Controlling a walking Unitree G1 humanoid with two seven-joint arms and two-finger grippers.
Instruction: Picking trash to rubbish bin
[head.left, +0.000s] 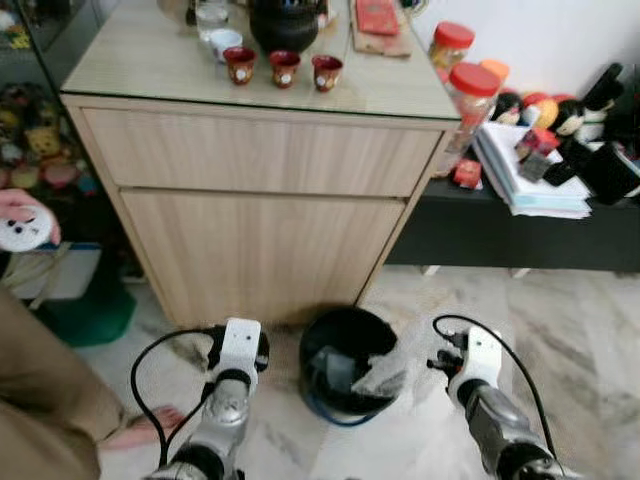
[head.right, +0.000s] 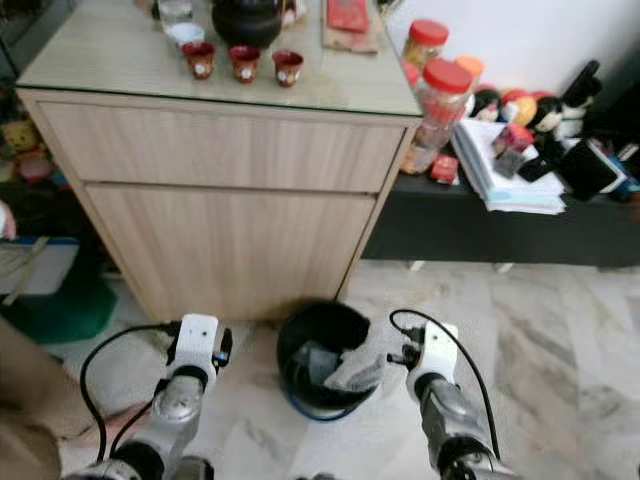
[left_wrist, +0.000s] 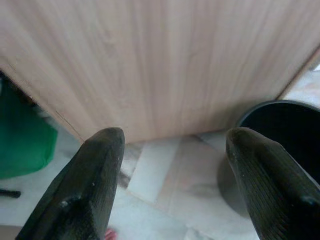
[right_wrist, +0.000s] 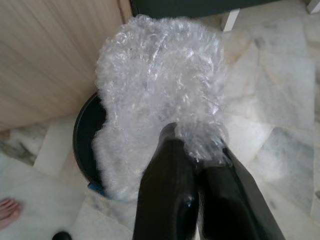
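My right hand (right_wrist: 192, 155) is clamped on a crumpled sheet of clear bubble wrap (right_wrist: 160, 95) over the round black rubbish bin (head.left: 345, 335) — light, soft, springy, pinched at one edge; my left hand (left_wrist: 175, 150) hangs spread apart.

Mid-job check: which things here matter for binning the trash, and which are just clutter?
Job:
- bubble wrap, pinched in the right gripper over the bin's edge
- black bin on the floor by the cabinet
- left gripper, fingers apart, holding nothing

Clutter:
- cabinet
- red cups
- teapot
- red-lidded jars
- papers
- green bag
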